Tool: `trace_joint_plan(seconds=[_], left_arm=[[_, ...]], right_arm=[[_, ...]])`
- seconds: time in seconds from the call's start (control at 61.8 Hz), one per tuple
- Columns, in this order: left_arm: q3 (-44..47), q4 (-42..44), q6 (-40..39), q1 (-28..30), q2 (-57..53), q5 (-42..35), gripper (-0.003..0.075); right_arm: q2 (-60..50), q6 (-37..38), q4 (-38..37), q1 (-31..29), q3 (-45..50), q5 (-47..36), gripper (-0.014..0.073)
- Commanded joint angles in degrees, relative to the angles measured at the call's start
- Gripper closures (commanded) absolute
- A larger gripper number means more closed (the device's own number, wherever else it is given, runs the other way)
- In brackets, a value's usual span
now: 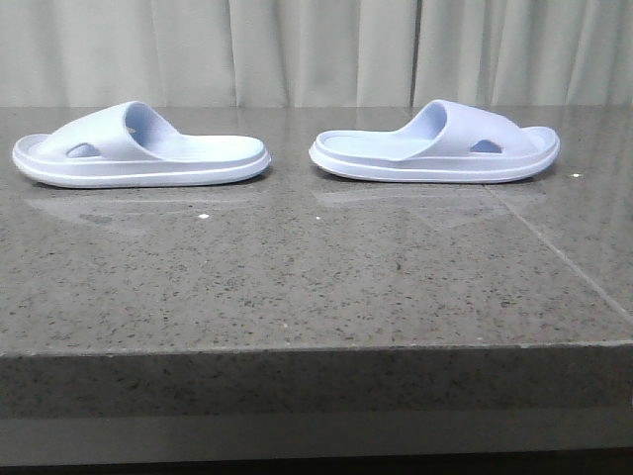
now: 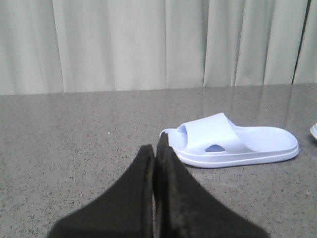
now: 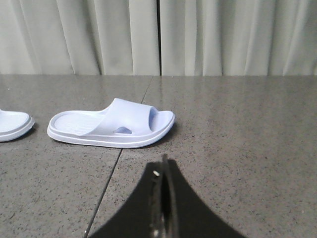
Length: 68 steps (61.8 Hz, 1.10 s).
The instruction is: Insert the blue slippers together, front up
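Note:
Two pale blue slippers lie flat on the grey stone table, heels facing each other. The left slipper (image 1: 138,148) has its toe to the left; it also shows in the left wrist view (image 2: 233,141). The right slipper (image 1: 440,146) has its toe to the right; it also shows in the right wrist view (image 3: 111,129). My left gripper (image 2: 154,148) is shut and empty, a little short of the left slipper's toe. My right gripper (image 3: 163,166) is shut and empty, short of the right slipper's toe. Neither gripper shows in the front view.
The grey speckled table (image 1: 316,287) has a front edge near the camera and a seam line (image 1: 564,259) on the right. Pale curtains (image 1: 316,49) hang behind the table.

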Motion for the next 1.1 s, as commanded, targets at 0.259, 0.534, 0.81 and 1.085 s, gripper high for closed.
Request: trace_joint_plan(seconds=[0.259, 0.534, 0.81, 1.085], left_arm=[[-6.64, -1.43, -0.60, -0.42, 7.94, -3.09, 0.0738], [-6.64, -1.87, -0.60, -0.42, 7.94, -3.13, 0.0325], [-6.64, -3.13, -0.60, -0.42, 7.94, -3.13, 0.0090], [-6.64, -3.13, -0.60, -0.42, 7.94, -3.13, 0.0095]], right_arm=[[9.64, -0.21, -0.88, -0.35, -9.71, 1.47, 0.0691], [9.64, -0.21, -0.88, -0.35, -9.71, 1.47, 0.0333], [9.64, -0.21, -0.88, -0.35, -9.71, 1.47, 0.0068], [9.64, -0.21, -0.88, -0.35, -9.71, 1.47, 0.0068]])
